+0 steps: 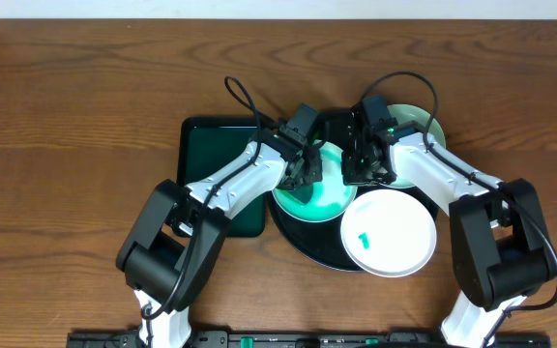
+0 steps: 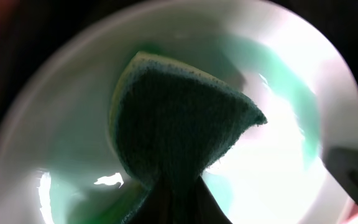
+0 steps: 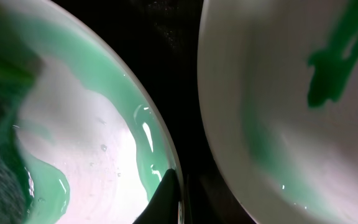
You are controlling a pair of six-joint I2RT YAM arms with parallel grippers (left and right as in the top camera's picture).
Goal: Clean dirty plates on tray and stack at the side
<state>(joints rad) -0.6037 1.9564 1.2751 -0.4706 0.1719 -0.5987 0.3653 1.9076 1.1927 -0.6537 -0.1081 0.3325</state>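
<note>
The black tray (image 1: 303,246) carries three plates. The middle plate (image 1: 327,205) is wet with green liquid. My left gripper (image 1: 303,179) is shut on a green-and-yellow sponge (image 2: 179,118), which presses on this plate (image 2: 291,155). My right gripper (image 1: 361,174) is shut on the same plate's rim (image 3: 166,155), one finger (image 3: 163,199) inside it. A white plate (image 1: 390,232) with a small green smear (image 1: 364,238) lies at the front right. The third plate (image 1: 425,128) sits at the back right, partly under the right arm.
A dark green rectangular tray (image 1: 211,159) lies left of the black tray, partly under the left arm. Brown wooden table (image 1: 66,126) surrounds both trays. Both arms cross over the black tray from the front.
</note>
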